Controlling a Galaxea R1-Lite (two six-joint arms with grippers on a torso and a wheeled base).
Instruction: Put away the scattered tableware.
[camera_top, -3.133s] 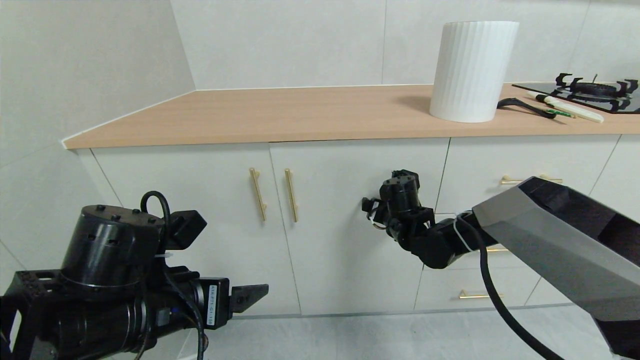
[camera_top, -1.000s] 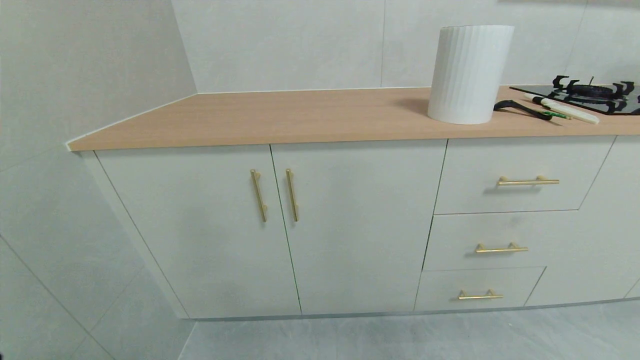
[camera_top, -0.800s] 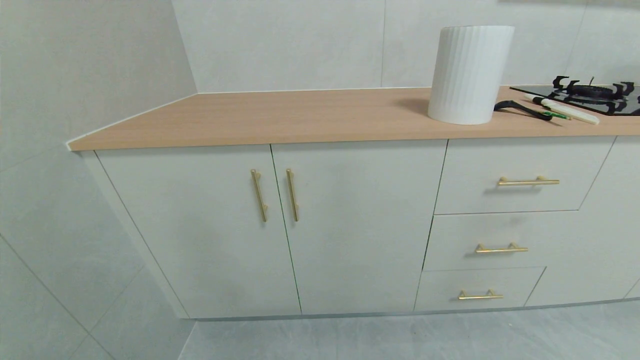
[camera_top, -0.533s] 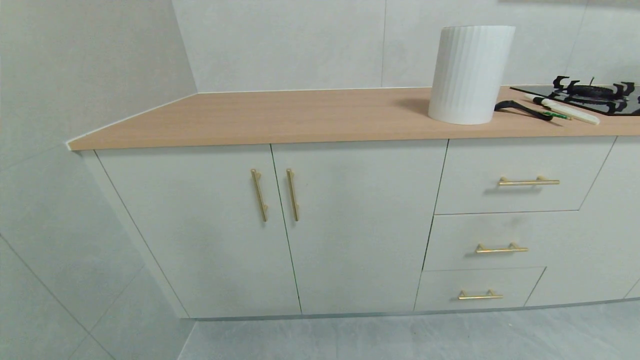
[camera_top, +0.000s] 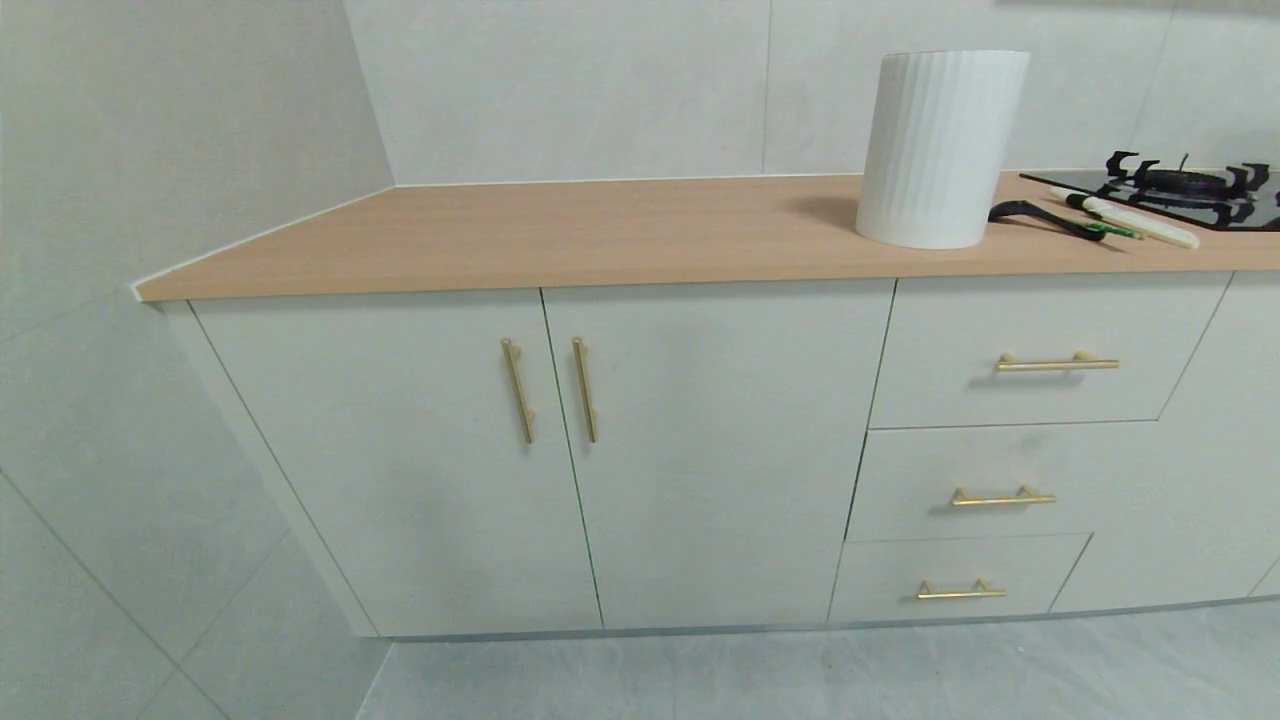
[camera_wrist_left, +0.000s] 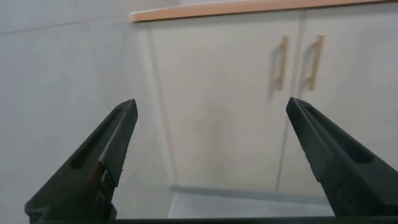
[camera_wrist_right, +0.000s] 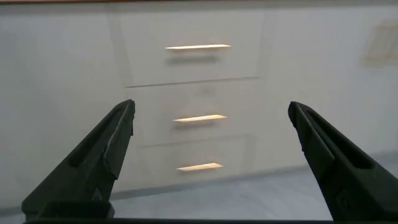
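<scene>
Status: left gripper (camera_wrist_left: 211, 104) spread wide facing cabinet doors (camera_wrist_left: 217, 93); right gripper (camera_wrist_right: 211, 104) spread wide facing drawers (camera_wrist_right: 196, 70). Black utensil (camera_top: 1040, 214), white utensil (camera_top: 1135, 219) beside ribbed canister (camera_top: 940, 150) on countertop (camera_top: 550, 230).

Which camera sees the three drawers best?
The right wrist view: the drawers sit straight ahead, all three handles in the middle. The head view shows them slanted, off to the right. The left wrist view faces the cupboard doors.

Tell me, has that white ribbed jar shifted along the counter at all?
No. The jar still stands by the black utensil, left of the stove; only the camera shifted slightly.
</scene>
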